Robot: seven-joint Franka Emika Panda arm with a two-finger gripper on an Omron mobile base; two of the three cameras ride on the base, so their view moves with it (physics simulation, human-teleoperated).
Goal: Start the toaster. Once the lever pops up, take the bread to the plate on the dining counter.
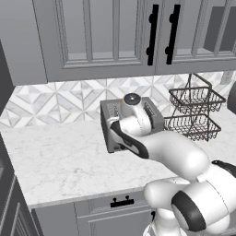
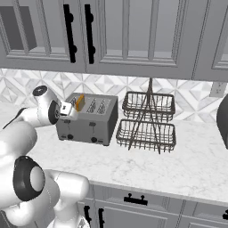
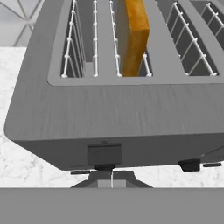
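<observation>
Toaster (image 2: pixel 88 119) sits on the counter (image 2: pixel 147 164) near the backsplash, long axis left to right, slots up. Bread (image 2: pixel 80 102) stands upright, edge-on, in a left slot. Hand view adds the lever (image 3: pixel 104 154) just above the pincer (image 3: pixel 111 178), tips together, gripping nothing. Wire baskets (image 2: pixel 148 121) stand right of the toaster.

A white marble counter (image 2: pixel 147 164) runs along a tiled wall (image 1: pixel 55 101). A dark wire basket rack (image 2: pixel 147 120) – two baskets, one above the other – stands on it. Grey cupboards (image 2: pixel 133 35) with black handles (image 2: pixel 69 31) hang above.
</observation>
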